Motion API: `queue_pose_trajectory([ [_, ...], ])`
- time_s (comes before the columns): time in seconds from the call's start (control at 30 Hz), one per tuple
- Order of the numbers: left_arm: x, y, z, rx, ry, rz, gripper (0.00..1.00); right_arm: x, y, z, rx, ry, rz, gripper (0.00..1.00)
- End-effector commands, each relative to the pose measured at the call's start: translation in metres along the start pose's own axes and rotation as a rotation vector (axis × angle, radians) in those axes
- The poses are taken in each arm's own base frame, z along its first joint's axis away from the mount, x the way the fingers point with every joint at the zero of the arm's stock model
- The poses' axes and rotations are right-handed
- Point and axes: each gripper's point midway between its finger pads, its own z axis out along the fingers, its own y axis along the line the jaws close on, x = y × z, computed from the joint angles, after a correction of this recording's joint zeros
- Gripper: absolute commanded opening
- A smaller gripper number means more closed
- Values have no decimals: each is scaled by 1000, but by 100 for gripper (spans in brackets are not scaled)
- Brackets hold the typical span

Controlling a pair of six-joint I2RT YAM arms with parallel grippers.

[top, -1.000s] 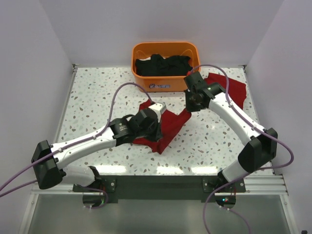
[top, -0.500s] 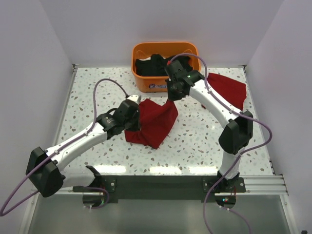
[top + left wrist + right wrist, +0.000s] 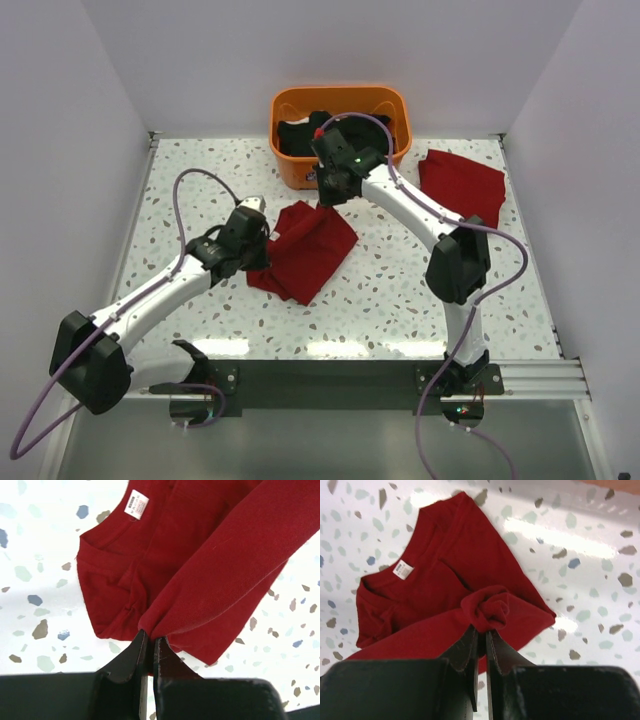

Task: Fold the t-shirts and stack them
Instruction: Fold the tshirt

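At mid-desk (image 3: 180,200) we've got the t-shirt (image 3: 310,250) crumpled, both pinches hidden from above, yet the wrist views show the left claw (image 3: 148,641) and right claw (image 3: 482,630) each nipping a fold of it, white label (image 3: 136,504) up, both arms angled inward toward the basket (image 3: 296,172).

Bright even light, glare on table (image 3: 360,345), sharp focus

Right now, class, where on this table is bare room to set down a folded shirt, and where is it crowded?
Free: the back-left corner beside the basket; the near-right stretch before the folded shirt. Crowded: the centre, where left fingers and right fingers pinch the held shirt.
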Motion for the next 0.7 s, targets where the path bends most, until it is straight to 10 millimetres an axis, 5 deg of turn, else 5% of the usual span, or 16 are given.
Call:
queue_pose_trajectory([
  [0.0,-8,16,3,-56,-46,-53,7,-36,19,3,-56,-141,3,0],
  [0.17,-8,40,11,-175,-63,-144,24,-45,45,24,-157,-193,25,10],
  [0.2,-11,48,11,-213,-82,-159,29,-45,50,28,-175,-195,26,18],
  [0.23,-11,57,9,-251,-73,-177,37,-46,53,27,-191,-195,25,41],
  [0.27,-16,60,6,-270,-86,-214,76,-44,57,27,-211,-185,19,61],
  [0.33,-20,70,0,-326,-101,-230,100,-46,62,17,-233,-199,0,73],
  [0.4,-26,71,-7,-329,-125,-244,100,-41,63,2,-258,-205,-10,75],
  [0.5,-23,70,-9,-318,-117,-252,100,-25,64,-5,-297,-200,-30,96],
  [0.57,-11,69,-4,-303,-82,-247,100,-24,65,-19,-330,-231,-43,99],
  [0.67,9,60,10,-239,-23,-256,100,-3,48,-6,-274,-198,-78,99],
])
